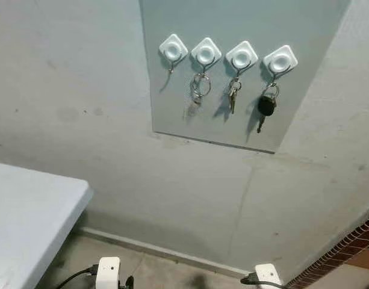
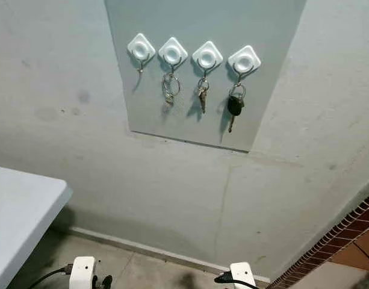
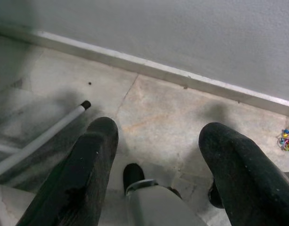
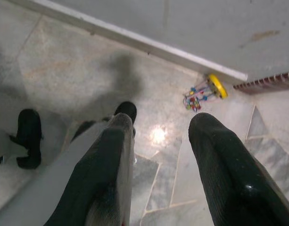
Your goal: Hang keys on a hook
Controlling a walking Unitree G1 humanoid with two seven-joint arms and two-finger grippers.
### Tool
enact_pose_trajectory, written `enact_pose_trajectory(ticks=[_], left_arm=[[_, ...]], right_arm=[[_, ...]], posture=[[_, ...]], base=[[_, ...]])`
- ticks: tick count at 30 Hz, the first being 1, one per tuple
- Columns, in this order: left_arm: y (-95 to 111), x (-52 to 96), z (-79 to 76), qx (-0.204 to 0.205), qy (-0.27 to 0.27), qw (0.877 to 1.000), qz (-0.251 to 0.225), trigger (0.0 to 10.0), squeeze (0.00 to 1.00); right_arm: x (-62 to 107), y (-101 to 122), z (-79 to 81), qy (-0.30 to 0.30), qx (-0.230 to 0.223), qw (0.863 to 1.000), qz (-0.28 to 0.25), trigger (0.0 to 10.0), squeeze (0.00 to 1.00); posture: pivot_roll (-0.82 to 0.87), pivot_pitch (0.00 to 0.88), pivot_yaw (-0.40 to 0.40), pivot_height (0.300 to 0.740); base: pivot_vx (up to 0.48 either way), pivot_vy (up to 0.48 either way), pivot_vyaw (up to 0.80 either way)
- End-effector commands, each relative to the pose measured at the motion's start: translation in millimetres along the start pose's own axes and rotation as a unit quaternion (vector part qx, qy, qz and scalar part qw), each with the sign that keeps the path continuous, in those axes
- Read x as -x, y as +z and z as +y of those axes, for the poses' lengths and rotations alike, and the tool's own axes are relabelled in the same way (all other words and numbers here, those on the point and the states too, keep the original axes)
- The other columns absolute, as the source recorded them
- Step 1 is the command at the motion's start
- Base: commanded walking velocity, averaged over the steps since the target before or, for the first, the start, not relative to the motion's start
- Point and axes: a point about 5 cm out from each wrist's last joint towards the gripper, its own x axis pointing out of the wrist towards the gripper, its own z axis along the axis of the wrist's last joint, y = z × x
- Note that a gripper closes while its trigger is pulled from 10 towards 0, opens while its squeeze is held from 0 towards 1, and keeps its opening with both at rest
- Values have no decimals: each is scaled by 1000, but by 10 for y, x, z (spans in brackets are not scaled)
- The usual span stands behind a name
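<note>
Both grippers (image 3: 156, 155) (image 4: 163, 155) (parted, empty) low, well below hooked keys (image 1: 200, 89).

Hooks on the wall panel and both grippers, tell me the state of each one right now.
First hook: empty.
Second hook: holds key rings.
Third hook: holds small keys.
Fourth hook: holds black-headed key.
Left gripper: open, holding nothing, pointing at the floor.
Right gripper: open, holding nothing, pointing at the floor.
</note>
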Motion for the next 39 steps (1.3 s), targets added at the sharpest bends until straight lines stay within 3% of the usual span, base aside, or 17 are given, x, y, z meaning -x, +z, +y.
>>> enact_pose_trajectory(ticks=[1, 5, 25, 35, 39], left_arm=[[4, 0, 19, -2, 5, 1000, 0, 10000, 0], [20, -7, 13, -7, 3, 1000, -1, 10000, 0], [1, 5, 77, -10, 9, 1000, 4, 10000, 0], [15, -1, 69, -3, 11, 1000, 2, 10000, 0], [22, -3, 73, 0, 13, 1000, 1, 10000, 0]], right_arm=[[1, -10, -9, -6, -1, 1000, 5, 10000, 0], [4, -52, 35, 4, 15, 1000, 11, 10000, 0], [14, -89, 5, 1, 7, 1000, 18, 10000, 0], [19, -109, -4, 8, 34, 999, 27, 10000, 0], [26, -150, -5, 5, 42, 998, 37, 10000, 0]], posture=[[-103, 0, 3, 732], [-94, 0, -7, 732], [-90, 0, -15, 732], [-85, 0, -23, 732], [-84, 0, -25, 732]], base=[[0, 0, 0], [0, 0, 0], [0, 0, 0], [0, 0, 0], [0, 0, 800]])
